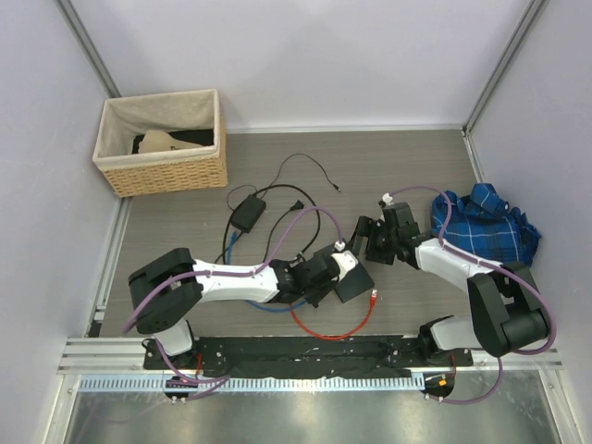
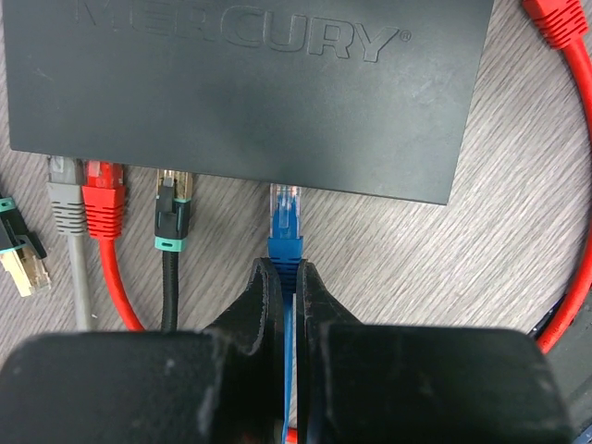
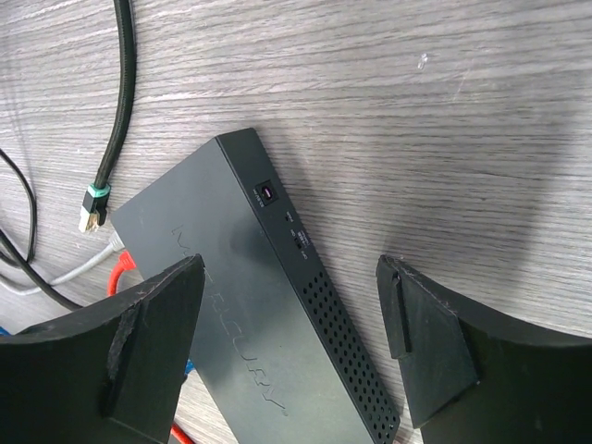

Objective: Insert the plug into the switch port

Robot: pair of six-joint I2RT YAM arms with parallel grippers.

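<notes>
The switch [image 2: 250,83] is a flat dark box marked MERCURY, and it also shows in the top view [image 1: 356,285]. Grey, red and black plugs sit in its near edge. My left gripper [image 2: 285,270] is shut on the blue plug [image 2: 285,231], just behind its boot. The plug's clear tip meets the switch's edge at a port. I cannot tell how deep it sits. My right gripper [image 3: 291,268] is open and straddles the far end of the switch [image 3: 250,324], with its fingers [image 3: 157,342] apart from it.
A loose teal-and-cream plug [image 2: 18,252] lies left of the switch. A red cable [image 2: 569,185] loops round its right side. A black power brick [image 1: 248,215], a wicker basket [image 1: 162,143] and a blue plaid cloth [image 1: 486,227] lie farther off.
</notes>
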